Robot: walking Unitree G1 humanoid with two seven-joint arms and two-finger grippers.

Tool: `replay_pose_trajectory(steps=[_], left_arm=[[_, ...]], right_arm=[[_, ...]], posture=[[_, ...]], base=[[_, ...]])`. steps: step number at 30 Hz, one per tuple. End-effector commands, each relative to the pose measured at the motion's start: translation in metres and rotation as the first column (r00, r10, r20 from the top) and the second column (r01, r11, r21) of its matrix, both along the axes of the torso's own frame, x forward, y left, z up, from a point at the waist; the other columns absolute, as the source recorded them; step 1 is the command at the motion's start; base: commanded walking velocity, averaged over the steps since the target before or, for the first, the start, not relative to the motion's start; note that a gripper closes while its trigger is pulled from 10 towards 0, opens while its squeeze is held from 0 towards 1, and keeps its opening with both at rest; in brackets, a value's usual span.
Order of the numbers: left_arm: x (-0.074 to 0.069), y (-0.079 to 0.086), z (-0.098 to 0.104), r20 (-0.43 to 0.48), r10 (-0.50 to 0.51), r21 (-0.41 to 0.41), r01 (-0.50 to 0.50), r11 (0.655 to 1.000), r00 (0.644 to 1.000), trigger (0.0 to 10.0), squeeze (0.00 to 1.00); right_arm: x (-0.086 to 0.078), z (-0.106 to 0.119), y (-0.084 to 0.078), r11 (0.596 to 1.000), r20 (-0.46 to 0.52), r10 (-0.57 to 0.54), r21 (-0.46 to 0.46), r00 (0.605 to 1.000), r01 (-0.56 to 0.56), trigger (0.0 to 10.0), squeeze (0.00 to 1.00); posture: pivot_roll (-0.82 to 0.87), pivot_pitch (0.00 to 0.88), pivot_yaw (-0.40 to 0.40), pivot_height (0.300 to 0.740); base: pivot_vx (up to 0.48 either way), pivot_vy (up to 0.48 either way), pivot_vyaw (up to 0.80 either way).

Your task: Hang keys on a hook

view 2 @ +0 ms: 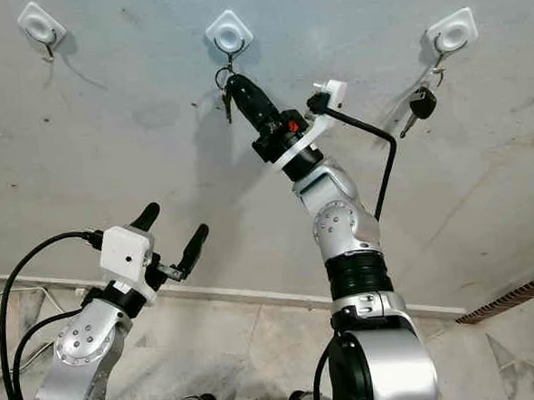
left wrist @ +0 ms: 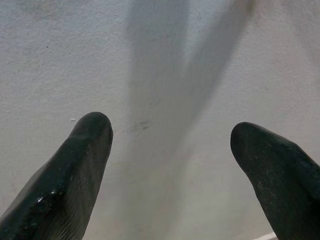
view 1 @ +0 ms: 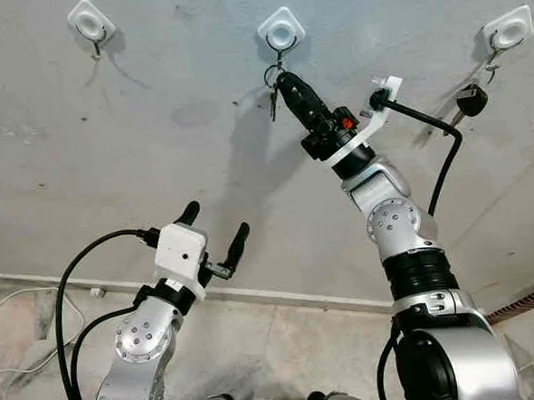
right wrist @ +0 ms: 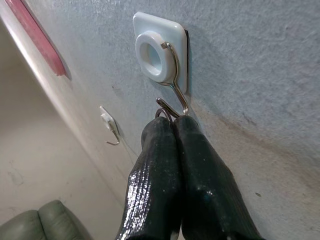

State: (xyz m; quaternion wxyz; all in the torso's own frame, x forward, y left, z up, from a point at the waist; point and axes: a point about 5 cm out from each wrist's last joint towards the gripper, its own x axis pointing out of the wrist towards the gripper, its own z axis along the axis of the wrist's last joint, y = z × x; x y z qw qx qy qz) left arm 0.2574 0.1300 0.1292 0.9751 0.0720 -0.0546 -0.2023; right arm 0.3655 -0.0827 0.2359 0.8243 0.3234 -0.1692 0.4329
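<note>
Gripping keys [view 1: 272, 84], right tool [view 1: 282, 78], middle hook [view 1: 282, 38]

Home interior: plaster wall [view 1: 156, 170] with key hooks [view 1: 281, 29], tiled floor [view 1: 285, 344].

Right hand [view 2: 233, 80] pinches the key ring [view 2: 222, 76] at the middle wall hook [view 2: 229, 35]; left hand [view 2: 171, 229] hovers spread

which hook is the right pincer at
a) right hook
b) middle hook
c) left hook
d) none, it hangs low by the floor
b: the right pincer is raised to the middle hook, its fingers closed at the key ring; the right hook already holds another key, and the left hook is bare.
</note>
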Motion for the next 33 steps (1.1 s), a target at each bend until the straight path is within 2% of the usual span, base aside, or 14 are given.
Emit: replay_pose_trajectory(steps=[1,17,33], left_arm=[[-0.0025,0.0000,0.0002,-0.001,-0.009,0.011,0.009,1.000,1.000,10.0,0.00],[-0.0049,-0.0003,-0.0021,-0.010,-0.008,0.010,0.008,1.000,1.000,10.0,0.00],[-0.0048,-0.0013,-0.0038,-0.015,-0.007,0.007,0.007,1.000,1.000,10.0,0.00]], right_arm=[[0.0002,0.0077,-0.0007,1.000,0.022,0.004,0.025,1.000,-0.005,10.0,0.00],[-0.0090,0.0170,-0.0058,0.998,0.085,0.048,0.030,0.995,-0.051,10.0,0.00],[-0.0064,0.0154,-0.0046,0.999,0.054,0.042,0.026,0.998,-0.043,10.0,0.00]], posture=[[0.12,0.167,0.022,0.740],[0.11,0.176,0.017,0.740],[0.11,0.175,0.014,0.740]], base=[[0.000,0.000,0.00],[0.000,0.000,0.00],[0.000,0.000,0.00]])
